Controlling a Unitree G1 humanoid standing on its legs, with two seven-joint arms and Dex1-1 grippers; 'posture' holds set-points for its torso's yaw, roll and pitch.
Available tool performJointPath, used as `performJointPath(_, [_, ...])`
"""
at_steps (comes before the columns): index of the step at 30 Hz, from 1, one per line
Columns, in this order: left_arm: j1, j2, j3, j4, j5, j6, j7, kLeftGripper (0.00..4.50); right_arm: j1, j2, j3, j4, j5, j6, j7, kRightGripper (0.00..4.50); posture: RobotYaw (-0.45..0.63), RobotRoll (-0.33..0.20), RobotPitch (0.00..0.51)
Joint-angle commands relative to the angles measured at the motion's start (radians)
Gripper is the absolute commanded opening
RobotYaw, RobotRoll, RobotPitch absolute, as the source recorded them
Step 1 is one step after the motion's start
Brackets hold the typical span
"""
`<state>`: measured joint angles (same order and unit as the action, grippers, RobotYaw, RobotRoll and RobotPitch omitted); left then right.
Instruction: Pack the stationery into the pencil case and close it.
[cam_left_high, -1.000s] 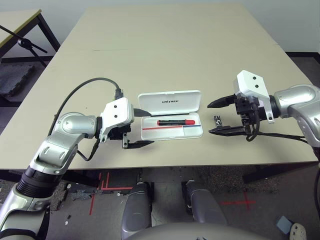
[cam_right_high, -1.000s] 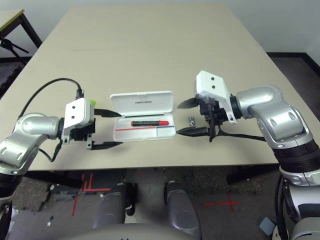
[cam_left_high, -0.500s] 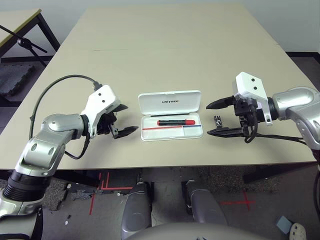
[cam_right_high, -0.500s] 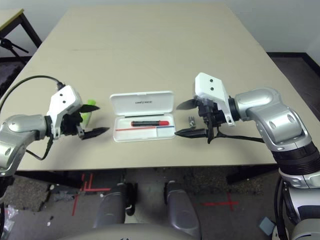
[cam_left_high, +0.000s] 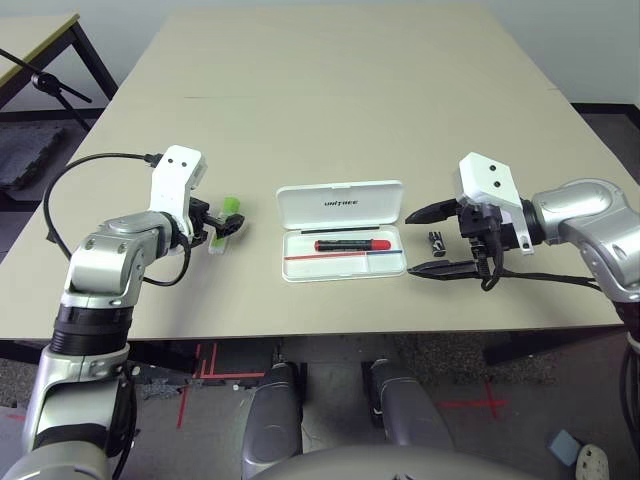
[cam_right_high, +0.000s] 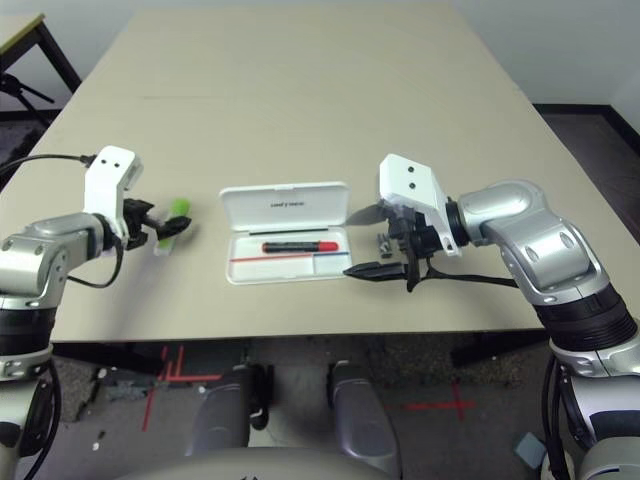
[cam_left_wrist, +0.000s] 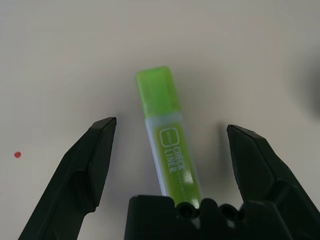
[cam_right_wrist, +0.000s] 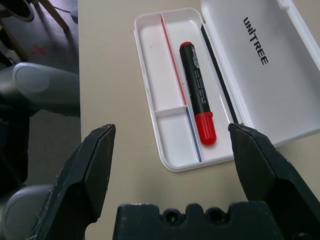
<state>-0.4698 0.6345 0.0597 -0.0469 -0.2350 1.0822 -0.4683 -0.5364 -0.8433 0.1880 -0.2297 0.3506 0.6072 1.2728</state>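
Left end effector (cam_left_wrist: 167, 150) has swung out from beside the case and now hovers over the lime-green highlighter (cam_left_high: 226, 224), fingers spread wide to either side of it, not yet touching. The highlighter lies flat on the bench (cam_left_high: 330, 110), well left of the case. Moving right, the white pencil case (cam_left_high: 343, 243) sits open, lid laid back, with the red marker (cam_left_high: 351, 244) already in its tray. Just beyond its right edge lies the tiny black-and-silver piece (cam_left_high: 435, 240), and the right end effector (cam_left_high: 422, 241) holds its spot there, fingers spread, gripping nothing. So the reach for the highlighter looks lined up; closing on it seems next, with two items left to pack.
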Motion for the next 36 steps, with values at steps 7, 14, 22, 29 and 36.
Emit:
performJointPath(7, [-0.011, -0.045, -0.023, 0.074, 0.018, 0.027, 0.053, 4.50, 0.004, -0.001, 0.024, -0.001, -0.013, -0.012, -0.003, 4.49, -0.03, 0.000, 0.131])
performJointPath(14, [-0.002, -0.030, -0.027, 0.083, 0.011, 0.058, 0.049, 3.22, -0.008, 0.003, 0.035, 0.011, -0.018, -0.024, -0.002, 4.50, -0.03, 0.000, 0.126])
performJointPath(22, [0.038, 0.058, -0.048, 0.065, 0.013, -0.016, -0.027, 1.08, -0.014, 0.006, 0.048, 0.021, -0.032, -0.037, -0.003, 4.50, -0.03, 0.000, 0.128])
performJointPath(29, [0.205, 0.248, -0.081, 0.015, 0.013, -0.332, -0.262, 1.08, -0.007, 0.003, 0.045, 0.027, -0.036, -0.046, -0.002, 4.50, -0.03, 0.000, 0.126])
performJointPath(36, [0.354, 0.387, 0.004, -0.002, -0.064, -0.670, -0.592, 1.08, -0.012, 0.002, 0.044, 0.054, -0.045, -0.061, 0.006, 4.50, -0.02, 0.000, 0.127])
